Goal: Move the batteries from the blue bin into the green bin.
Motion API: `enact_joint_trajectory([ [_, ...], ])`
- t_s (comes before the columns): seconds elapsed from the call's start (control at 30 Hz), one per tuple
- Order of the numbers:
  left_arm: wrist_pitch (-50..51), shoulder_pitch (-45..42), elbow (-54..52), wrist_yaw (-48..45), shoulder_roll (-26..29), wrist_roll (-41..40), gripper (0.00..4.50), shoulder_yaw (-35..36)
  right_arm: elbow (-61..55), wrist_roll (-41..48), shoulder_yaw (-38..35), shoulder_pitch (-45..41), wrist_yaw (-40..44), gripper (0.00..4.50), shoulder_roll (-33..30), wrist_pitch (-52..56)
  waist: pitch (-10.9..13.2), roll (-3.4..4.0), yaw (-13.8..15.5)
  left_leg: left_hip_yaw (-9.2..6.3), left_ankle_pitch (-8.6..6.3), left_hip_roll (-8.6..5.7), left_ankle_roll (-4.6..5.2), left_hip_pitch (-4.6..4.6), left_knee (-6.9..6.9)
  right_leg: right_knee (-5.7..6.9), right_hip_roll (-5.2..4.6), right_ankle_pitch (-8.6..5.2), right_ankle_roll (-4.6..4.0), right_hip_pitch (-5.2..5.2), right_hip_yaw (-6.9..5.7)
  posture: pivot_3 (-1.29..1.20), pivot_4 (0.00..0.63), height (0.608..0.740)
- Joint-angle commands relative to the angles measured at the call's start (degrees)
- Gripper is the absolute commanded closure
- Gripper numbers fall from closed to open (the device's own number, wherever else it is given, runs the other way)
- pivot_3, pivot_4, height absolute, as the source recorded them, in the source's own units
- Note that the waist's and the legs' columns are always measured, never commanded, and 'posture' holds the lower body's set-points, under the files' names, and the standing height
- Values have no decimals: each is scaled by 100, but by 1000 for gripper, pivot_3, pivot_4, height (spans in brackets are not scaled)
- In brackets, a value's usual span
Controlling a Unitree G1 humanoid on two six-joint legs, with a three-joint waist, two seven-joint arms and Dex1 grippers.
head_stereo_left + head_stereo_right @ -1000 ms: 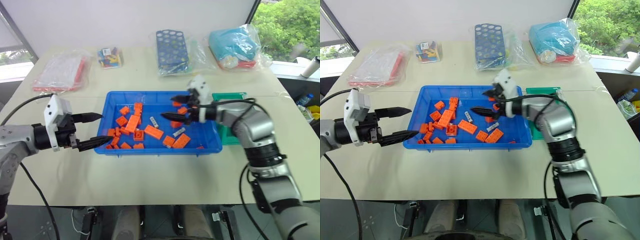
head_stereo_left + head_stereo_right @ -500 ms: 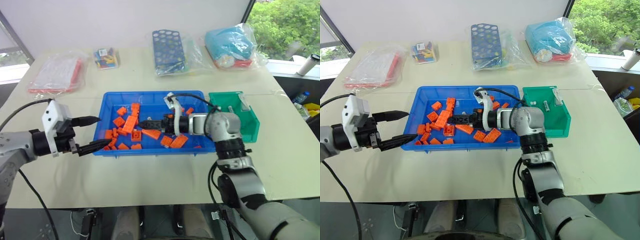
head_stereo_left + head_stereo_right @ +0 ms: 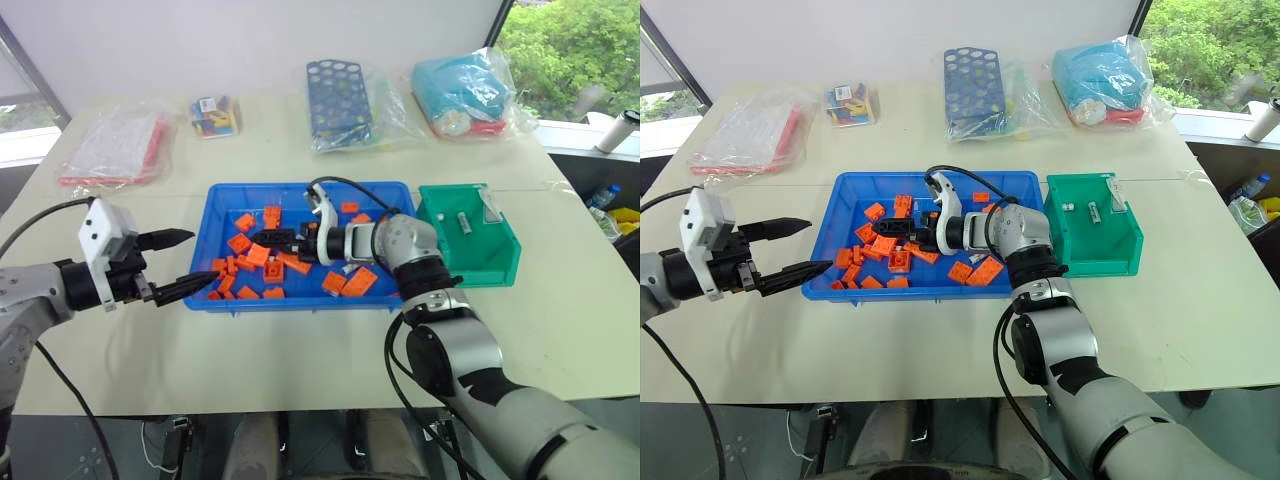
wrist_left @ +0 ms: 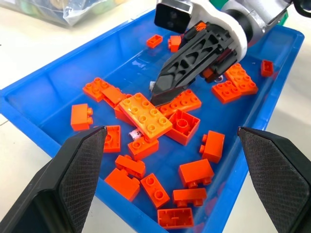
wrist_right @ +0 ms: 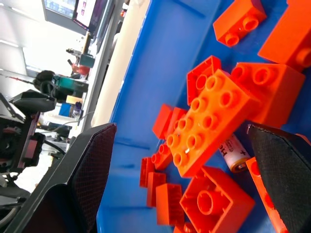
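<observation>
Reaching low into the blue bin (image 3: pixel 222 200), the right gripper (image 3: pixel 268 239) has its jaws wide and empty over orange blocks (image 3: pixel 262 253), while the left gripper (image 3: pixel 188 263) waits spread and empty at the bin's left edge. Two batteries (image 3: pixel 1091 209) already lie in the green bin (image 3: pixel 1118 262). One battery (image 5: pixel 232 154) is left half hidden under a long block, flat, its long axis slanting across the floor, its capped end poking out.

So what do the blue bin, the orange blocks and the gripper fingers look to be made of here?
Blue bin: glossy moulded plastic, judging by light reflecting off its smooth floor. Orange blocks: hard, smooth plastic, with studded tops and crisp edges. Left gripper fingers: matte black, with a fine crosshatch pad texture; probably plastic or rubber, hard to tell which.
</observation>
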Motion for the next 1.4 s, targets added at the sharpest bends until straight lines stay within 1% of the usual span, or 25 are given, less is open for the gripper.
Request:
enact_joint_trajectory([
  [0.03, -122, -101, -88, 31, -16, 5, 0, 60, 195, -70, -39, -92, -74, 283, 110, -100, 0, 0, -2, 0, 0, 0, 0, 0, 0, 0, 0, 0, 0, 0, 0, 0, 150, 737],
  [0.1, -146, -167, -28, 25, -12, 23, 0, 26, 217, -90, -38, -91, -95, 871, 141, -120, 0, 0, 3, -2, 0, 1, 0, 0, -1, 0, 0, 0, 0, 0, 0, 0, 150, 737],
  [0.3, -204, -294, 90, -5, -27, 84, 0, -42, 123, -86, -91, -38, -145, 3988, 177, -100, 0, 0, -3, -3, 0, 1, -1, -1, -5, -1, -2, 0, 0, -2, 0, 0, 150, 737],
  [0.33, -218, -294, 97, -10, -32, 93, 0, -51, 73, -82, -81, -27, -134, 4378, 164, -78, 0, 0, -3, -3, 0, 2, -1, -1, -6, -1, -2, 0, 0, -3, 0, 0, 150, 737],
  [0.47, -278, -304, 137, -34, -58, 135, 0, -92, -328, 12, -35, 7, -27, 4459, 143, 48, 0, 0, 1, -5, 0, 3, -1, -1, -6, -2, -3, 0, 0, -3, 0, 0, 150, 737],
  [0.53, -294, -314, 148, -36, -72, 146, 0, -108, -709, 37, 156, 61, 161, 4459, 140, 57, 0, 0, -1, -7, 0, 4, -1, -2, -6, -2, -4, 0, 0, -3, 0, 0, 150, 737],
  [0.67, -289, -310, 122, -43, -91, 142, 0, -119, -1800, -83, 1086, 388, 738, 4459, 43, -29, 0, 0, -4, -11, 0, 4, -1, -3, -9, -4, -4, 0, 0, -6, 0, 0, 150, 737],
  [0.7, -291, -299, 111, -47, -96, 145, 0, -118, -2120, -176, 1475, 504, 938, 4459, -41, -131, 0, 1, -5, -12, 0, 4, -1, -3, -10, -3, -4, 0, 0, -6, 0, 0, 150, 737],
  [0.83, -313, -191, 37, -55, -120, 146, 0, -95, -2974, -353, 2610, 803, 1531, 4459, -325, -276, 0, 1, -13, -12, 0, 4, -1, -3, -11, -3, -4, -1, -1, -8, 0, 0, 150, 737],
  [0.9, -311, -181, 23, -49, -119, 139, 0, -101, -3139, -597, 3133, 858, 1720, 4459, -487, -506, 1, 1, -15, -12, 0, 5, -2, -3, -11, -3, -4, -1, -1, -9, 0, 0, 150, 737],
  [0.97, -314, -174, 12, -47, -118, 136, 0, -107, -3063, -987, 3618, 886, 1780, 4459, -588, -907, 0, -1, -13, -12, 0, 4, -2, -3, -10, -3, -4, -1, -2, -10, 0, 0, 150, 737],
  [1.03, -313, -184, 16, -44, -117, 140, 0, -120, -2793, -1306, 3864, 889, 1746, 4459, -557, -1263, 0, -1, -13, -12, 0, 4, -2, -1, -10, -3, -4, -1, -2, -9, 0, 0, 150, 737],
  [1.13, -294, -217, 20, -29, -110, 133, 0, -125, -2509, -1770, 4131, 847, 1736, 3550, -547, -1861, -2, -3, -25, -11, 0, 3, -2, 1, -11, -3, -2, -1, -2, -8, 0, 0, 150, 737],
  [1.17, -291, -215, 15, -25, -108, 130, 0, -118, -2538, -1773, 4067, 796, 1782, 3125, -554, -1903, -2, -4, -37, -11, 0, 3, -2, 1, -11, -3, -2, -1, -2, -8, 0, 0, 150, 737],
  [1.2, -290, -208, 14, -24, -106, 127, 0, -109, -2576, -1730, 3945, 740, 1817, 2594, -547, -1871, -3, -4, -33, -11, 0, 4, -2, 1, -10, -3, -3, -1, -2, -8, 0, 0, 150, 737],
  [1.23, -290, -198, 14, -26, -100, 129, 0, -102, -2645, -1615, 3705, 622, 1839, 2153, -553, -1733, -2, -4, -17, -12, 0, 4, -3, 0, -10, -3, -5, -1, -2, -8, 0, 0, 150, 737],
  [1.4, -290, -206, 45, -46, -71, 142, 0, -95, -2866, -1301, 2852, 119, 1816, 2153, -732, -1183, -1, -4, -3, -10, 0, 5, -3, -6, -10, -4, -10, -1, -2, -13, 0, 0, 150, 737],
])
